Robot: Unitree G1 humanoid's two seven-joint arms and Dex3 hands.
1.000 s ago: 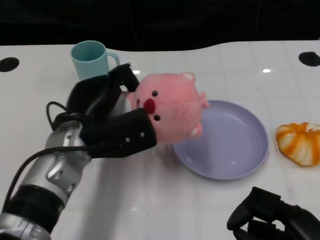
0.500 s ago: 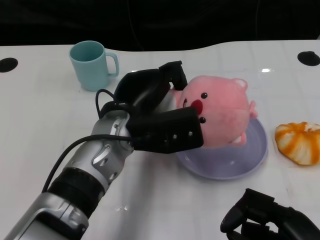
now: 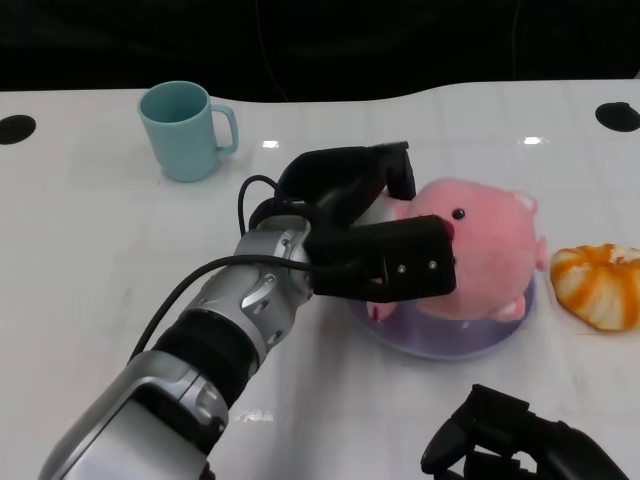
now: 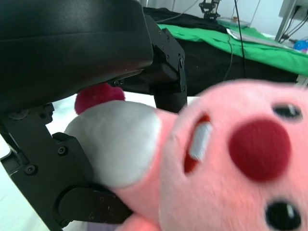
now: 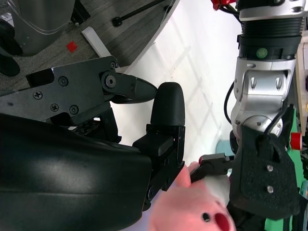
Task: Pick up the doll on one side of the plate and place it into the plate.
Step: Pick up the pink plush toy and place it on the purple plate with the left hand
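Note:
My left hand (image 3: 365,230) grips the pink plush doll (image 3: 482,250) from its left side, fingers over its top and thumb along its front. The doll sits over the lavender plate (image 3: 440,340), covering most of it; whether it touches the plate I cannot tell. In the left wrist view the doll (image 4: 226,168) fills the picture, red nose and black eyes toward the camera, between black fingers (image 4: 166,67). My right hand (image 3: 520,450) lies low at the table's front right edge, fingers curled, holding nothing. The right wrist view shows the doll (image 5: 199,209) beside the left hand (image 5: 262,173).
A teal mug (image 3: 186,130) stands at the back left. An orange-and-white plush piece (image 3: 600,285) lies just right of the plate. Two black round holes (image 3: 18,128) mark the table's far corners. The table's far edge meets a dark backdrop.
My left arm has carried the doll rightward from beside the mug to over the plate, and lowered it. The right hand has shifted slightly left along the front edge.

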